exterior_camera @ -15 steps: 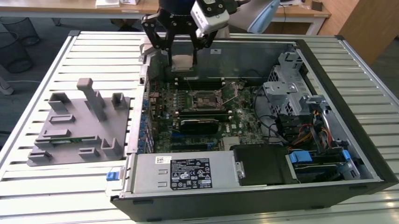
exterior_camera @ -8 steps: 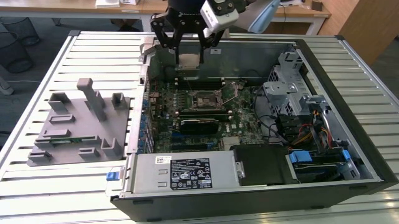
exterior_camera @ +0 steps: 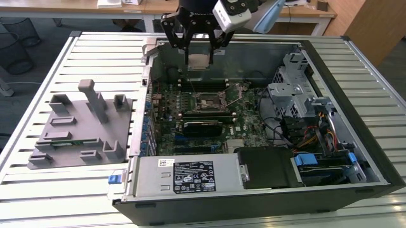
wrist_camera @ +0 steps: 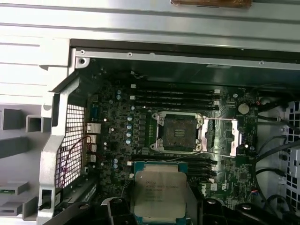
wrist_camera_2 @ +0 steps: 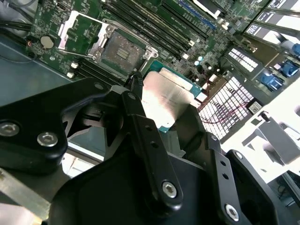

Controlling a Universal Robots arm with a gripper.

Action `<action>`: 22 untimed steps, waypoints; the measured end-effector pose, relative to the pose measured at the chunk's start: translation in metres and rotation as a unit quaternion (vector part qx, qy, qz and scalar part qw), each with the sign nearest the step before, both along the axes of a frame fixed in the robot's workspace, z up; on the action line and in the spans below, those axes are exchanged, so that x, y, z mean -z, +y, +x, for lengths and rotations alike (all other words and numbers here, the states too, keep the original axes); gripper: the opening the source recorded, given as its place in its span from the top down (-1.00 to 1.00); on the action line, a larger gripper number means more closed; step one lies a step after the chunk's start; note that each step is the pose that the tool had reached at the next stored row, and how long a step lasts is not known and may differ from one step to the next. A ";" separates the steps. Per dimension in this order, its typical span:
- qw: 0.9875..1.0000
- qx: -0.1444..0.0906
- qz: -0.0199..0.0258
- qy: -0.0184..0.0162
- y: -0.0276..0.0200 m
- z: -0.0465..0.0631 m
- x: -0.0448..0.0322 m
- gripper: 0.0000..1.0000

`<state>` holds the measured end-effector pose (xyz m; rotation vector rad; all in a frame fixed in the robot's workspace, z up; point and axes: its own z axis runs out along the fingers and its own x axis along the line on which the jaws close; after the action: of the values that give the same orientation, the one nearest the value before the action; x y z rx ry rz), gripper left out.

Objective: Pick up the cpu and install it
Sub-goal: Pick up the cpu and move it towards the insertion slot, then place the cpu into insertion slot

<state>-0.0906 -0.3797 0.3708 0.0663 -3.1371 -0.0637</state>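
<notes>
My gripper hangs above the open computer case and is shut on the cpu, a flat square chip with a silver-grey top. In both wrist views the cpu sits between the black fingers, held level above the motherboard. The motherboard socket lies below, its metal retention frame swung open and its square bed bare. In the first wrist view the socket is a short way from the chip's edge. The socket also appears in the second wrist view, beyond the fingertips.
The case lies on its side on a slatted metal table. Memory slots, a black heatsink, drive bays and cables crowd the inside. A grey fixture stand with a green memory stick sits at the exterior view's left.
</notes>
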 end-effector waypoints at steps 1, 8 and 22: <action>1.000 0.000 0.000 0.000 0.0002 0.001 0.0000 -0.06; 1.000 0.000 0.000 0.000 0.0005 0.008 0.0000 -0.06; 0.998 0.056 0.000 0.000 0.0009 0.014 0.0010 -0.06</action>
<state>-0.0770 -0.3787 0.3698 -0.1101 -3.1383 -0.0634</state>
